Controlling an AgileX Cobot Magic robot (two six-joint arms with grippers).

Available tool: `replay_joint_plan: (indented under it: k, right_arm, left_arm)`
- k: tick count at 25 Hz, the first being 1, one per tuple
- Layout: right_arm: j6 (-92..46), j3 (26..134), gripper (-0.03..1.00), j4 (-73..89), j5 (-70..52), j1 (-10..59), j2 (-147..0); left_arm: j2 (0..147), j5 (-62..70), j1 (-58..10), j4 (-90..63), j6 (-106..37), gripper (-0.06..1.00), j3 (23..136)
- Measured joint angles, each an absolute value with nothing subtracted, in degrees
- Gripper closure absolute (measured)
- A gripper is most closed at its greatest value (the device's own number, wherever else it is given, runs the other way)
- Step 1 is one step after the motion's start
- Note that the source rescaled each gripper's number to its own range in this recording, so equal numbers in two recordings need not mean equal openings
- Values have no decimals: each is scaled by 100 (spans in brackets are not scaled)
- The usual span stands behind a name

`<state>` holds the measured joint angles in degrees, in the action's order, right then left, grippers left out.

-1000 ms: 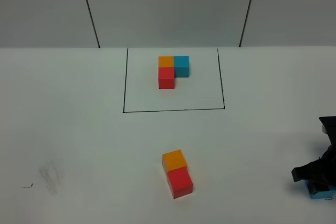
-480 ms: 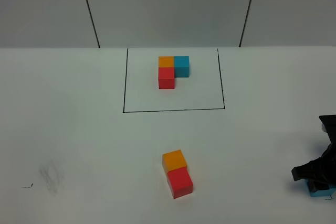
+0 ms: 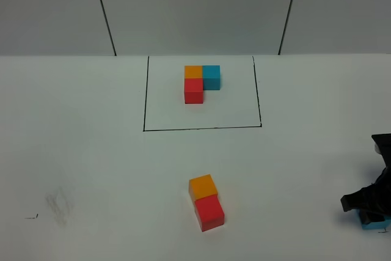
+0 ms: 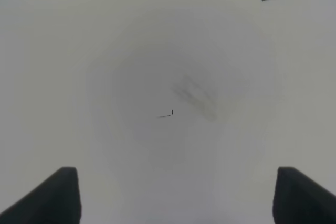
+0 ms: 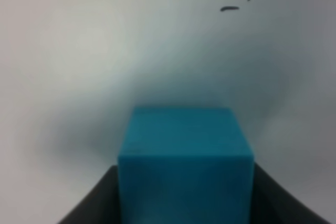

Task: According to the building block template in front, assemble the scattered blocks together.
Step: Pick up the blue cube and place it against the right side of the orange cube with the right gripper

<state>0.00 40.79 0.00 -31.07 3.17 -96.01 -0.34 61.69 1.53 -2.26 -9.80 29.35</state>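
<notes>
The right gripper [image 5: 184,204] is clamped on the light blue cube [image 5: 185,150]: in the right wrist view its dark fingers [image 5: 89,205] press against both sides of the cube. In the high view this gripper [image 3: 365,205] sits low at the near right edge of the table [image 3: 91,151], and only a sliver of the cube [image 3: 374,225] shows under it. Two short black marks [image 5: 229,8] lie on the white surface just beyond the cube.

The left gripper [image 4: 176,198] stands wide open with nothing between its fingers. It hangs above bare tabletop on the near left, over a faint grey smudge [image 4: 197,95] and a tiny black mark [image 4: 168,114]. The high view shows the same smudge [image 3: 58,203] and mark [image 3: 32,216], but not the gripper itself.

Near the middle of the table, the orange cube [image 3: 203,186] and the red cube [image 3: 209,211] touch face to face, orange farther and red nearer, the pair turned slightly out of square with the table edge. They lie well apart from the blue cube.

Farther back is the building block template [image 3: 201,129], a black-lined rectangle. Inside it stands an L of three touching cubes: the template's orange block [image 3: 193,71] at the far left, its blue block [image 3: 211,76] to the right, and its red block [image 3: 193,91] on the near side of the orange one.

The tabletop is plain matte white. Behind it rises a pale grey wall [image 3: 195,10] split by two thin, dark, slanting seams [image 3: 104,10].
</notes>
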Motion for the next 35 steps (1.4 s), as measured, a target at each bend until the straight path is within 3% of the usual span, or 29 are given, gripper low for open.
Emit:
replay_joint_plan:
  k: [11, 20, 28, 35]
  right_arm:
    - [-508, 4127, 96, 0, -3958, 317, -8887]
    - [-1015, 5054, 96, -33, -5027, 633, -8865]
    - [-1887, 5522, 96, 0, -5367, 1214, -8865]
    - [-3118, 5522, 96, 0, -5387, 1224, -8901]
  left_arm:
    - [-34, 6169, 153, -226, -980, -4, 2935]
    - [-34, 6169, 153, -226, -980, -4, 2935]
    - [-34, 6169, 153, -226, -980, -4, 2935]
    - [-34, 6169, 153, -226, -980, -4, 2935]
